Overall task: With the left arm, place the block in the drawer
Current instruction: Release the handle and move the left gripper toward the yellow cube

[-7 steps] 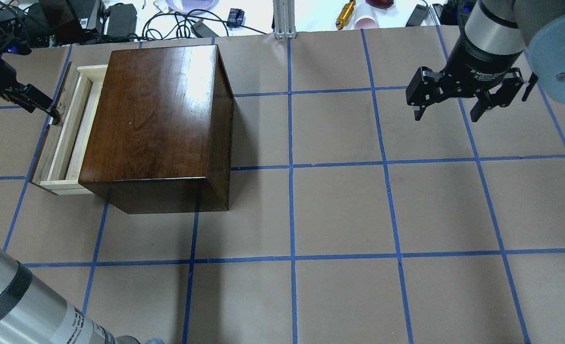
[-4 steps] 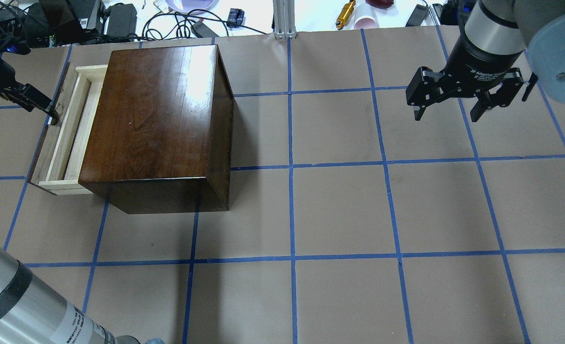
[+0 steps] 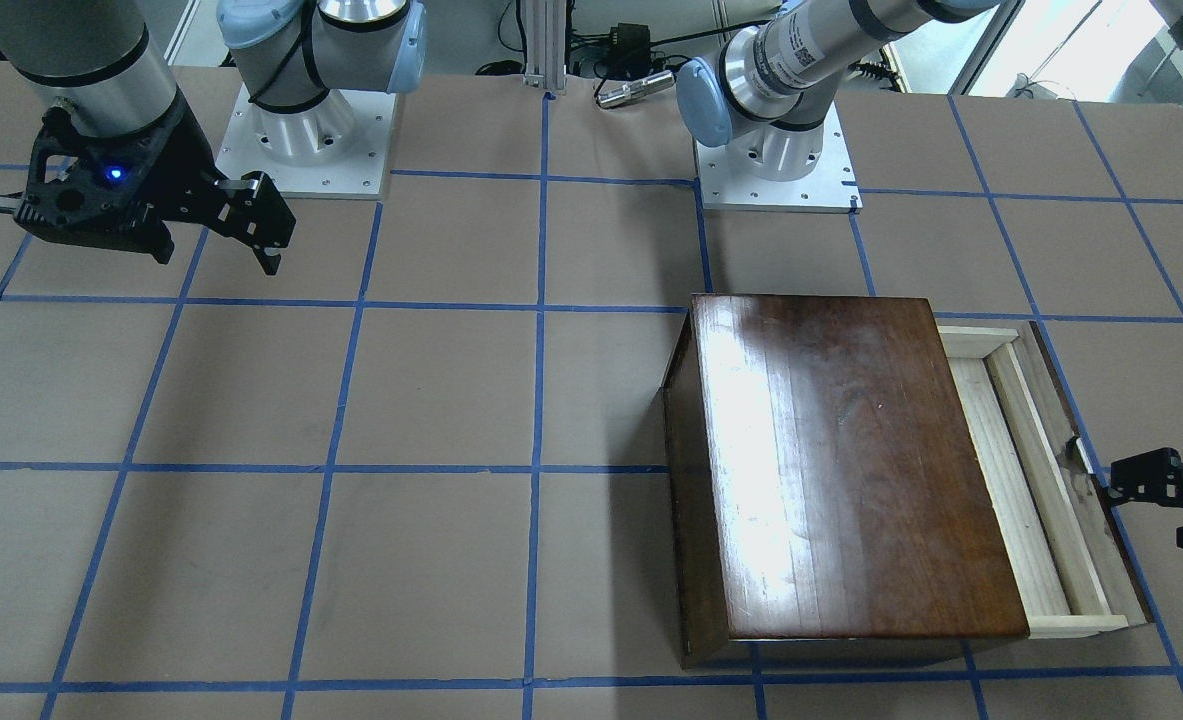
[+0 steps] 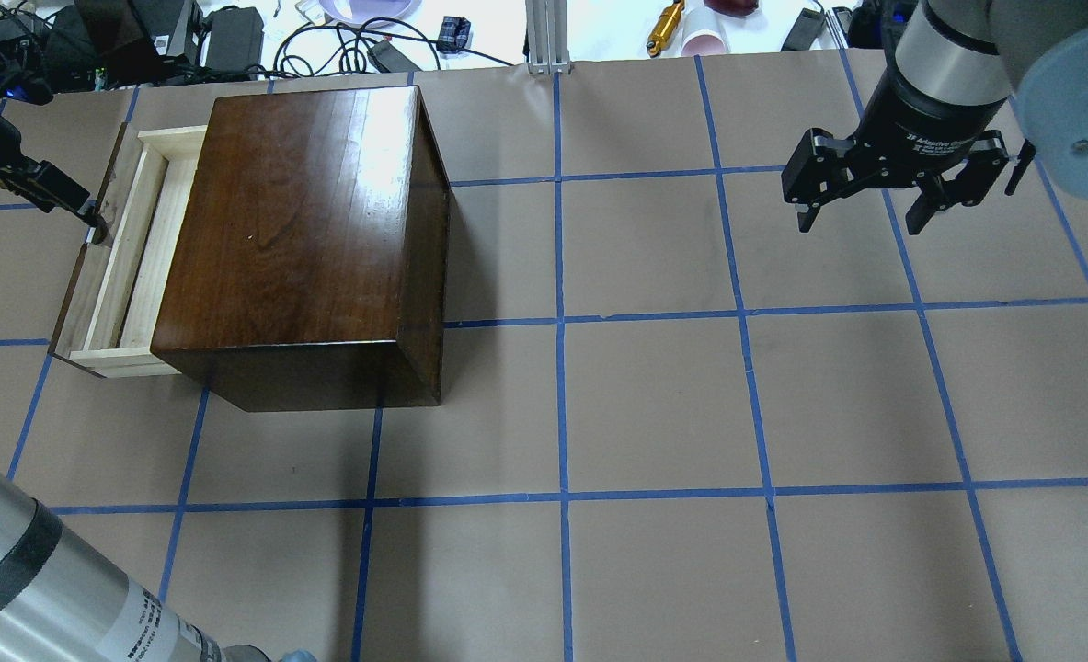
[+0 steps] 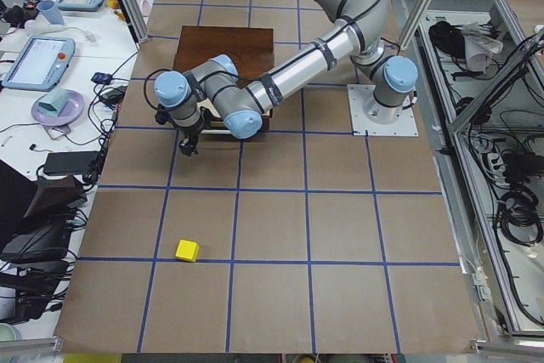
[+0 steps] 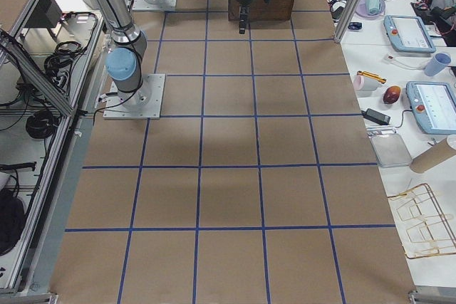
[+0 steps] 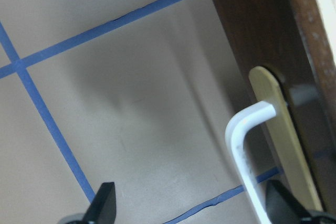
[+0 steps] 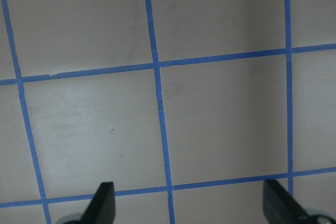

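The small bright yellow cube block [image 5: 187,250] rests on the brown paper tabletop [image 4: 654,405] with its blue tape grid. It is well apart from the black left fingers [image 4: 91,219], on the side of them that faces away from the drawer. It lies outside the drawer and nothing touches it. The silver left arm [image 5: 297,65] with light-blue joint caps holds those fingers low at the drawer's dark brown front. The 2 left fingers stand spread wide, clamped on nothing. In the left wrist view the white bent metal handle [image 7: 240,145], fixed on a brass-coloured oval plate [image 7: 286,129], lies between the 2 fingertips, close beside 1 of them. Whether it touches that 1 cannot be told. Just past the fingers is the long shallow drawer of pale unfinished wood [image 4: 120,357], standing partly out of the glossy dark-brown wooden box [image 4: 295,221]. Well beyond the box, on its far side from the left fingers, the black right fingers [image 8: 103,203] hang above the tabletop. They are likewise spread wide and gripping nothing, with blue tape lines beneath them.
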